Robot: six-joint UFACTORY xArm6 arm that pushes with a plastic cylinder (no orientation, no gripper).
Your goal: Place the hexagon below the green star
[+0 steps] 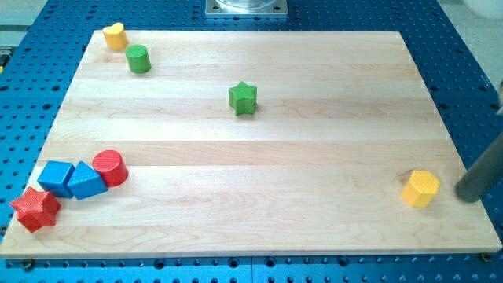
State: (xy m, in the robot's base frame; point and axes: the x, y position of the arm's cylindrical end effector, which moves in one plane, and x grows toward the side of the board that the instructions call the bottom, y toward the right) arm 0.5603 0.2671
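A pale wooden board [259,169] lies on a blue perforated table [47,47]. The yellow hexagon [420,189] sits near the board's lower right corner, well apart from the green star [243,98], which stands a little above the board's middle. My tip [469,195] is moving just beside the hexagon on the view's right, close but apparently not touching (there is no hand here to be open or closed, only a bare rod holding nothing).

The step in hand looks like a long push toward the view's left. It should go best with the tip centred behind the block's right face, so it slides straight without spinning away, stopping directly under the star with a gap left.

Far from this path sit a green cylinder [139,59] and yellow heart [115,35] at the upper left, and two blue blocks [72,179], a red cylinder [110,167] and a red star [34,208] at the lower left.
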